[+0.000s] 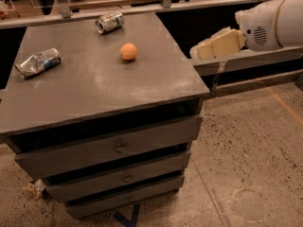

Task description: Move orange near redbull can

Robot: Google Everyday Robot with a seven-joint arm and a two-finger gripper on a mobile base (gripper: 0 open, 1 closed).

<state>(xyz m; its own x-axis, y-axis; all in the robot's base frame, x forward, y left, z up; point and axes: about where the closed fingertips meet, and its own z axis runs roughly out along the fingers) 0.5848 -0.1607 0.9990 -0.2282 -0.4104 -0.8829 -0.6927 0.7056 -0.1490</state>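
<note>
Right now the orange [128,51] sits on the grey tabletop [104,91], in its far half and a little right of the middle, touching nothing. The redbull can [38,63], crumpled and lying on its side, rests near the tabletop's left edge, well apart from the orange. A smoother silver can [109,21] with green and red markings lies on its side near the far edge, behind the orange and slightly left of it. The tool [196,52], cream-coloured on a white arm [272,22], hangs out past the tabletop's right edge, pointing left toward it, well apart from the orange. Whether the tool is released or clenched I cannot tell. Below the tabletop are three drawers [116,148].
</note>
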